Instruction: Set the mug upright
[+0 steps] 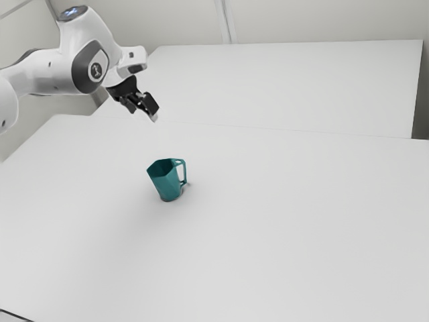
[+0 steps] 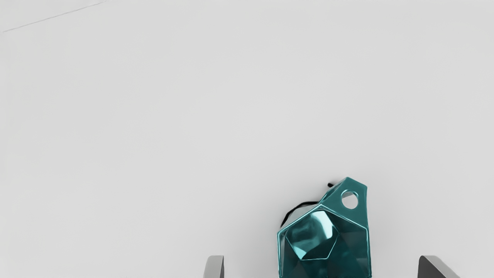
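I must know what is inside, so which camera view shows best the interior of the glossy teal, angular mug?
The wrist view, because it looks into the mug down to its five-sided floor. The exterior view shows its outer side, handle and dark upper interior.

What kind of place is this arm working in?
Probably a lab or test room, going by the plain white table, the pale wall behind and the robot arm reaching in over the tabletop.

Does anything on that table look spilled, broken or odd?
A thin, dark curved line shows beside the teal faceted mug, near its handle, odd because it's blacker than the shading around; perhaps only shadow. Nothing looks spilled or broken.
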Robot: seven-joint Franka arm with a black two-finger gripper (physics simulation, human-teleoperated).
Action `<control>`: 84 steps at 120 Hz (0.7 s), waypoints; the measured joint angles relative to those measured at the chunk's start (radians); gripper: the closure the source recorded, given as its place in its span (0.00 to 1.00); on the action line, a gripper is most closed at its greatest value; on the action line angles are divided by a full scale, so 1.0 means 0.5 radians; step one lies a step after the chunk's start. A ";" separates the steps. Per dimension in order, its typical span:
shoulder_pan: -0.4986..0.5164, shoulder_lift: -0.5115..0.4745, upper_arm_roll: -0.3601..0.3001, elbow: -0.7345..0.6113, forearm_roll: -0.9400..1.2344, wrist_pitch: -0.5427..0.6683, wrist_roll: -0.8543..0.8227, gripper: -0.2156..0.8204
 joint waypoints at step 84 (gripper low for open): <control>0.098 -0.234 -0.081 0.362 0.399 -0.704 -0.122 0.23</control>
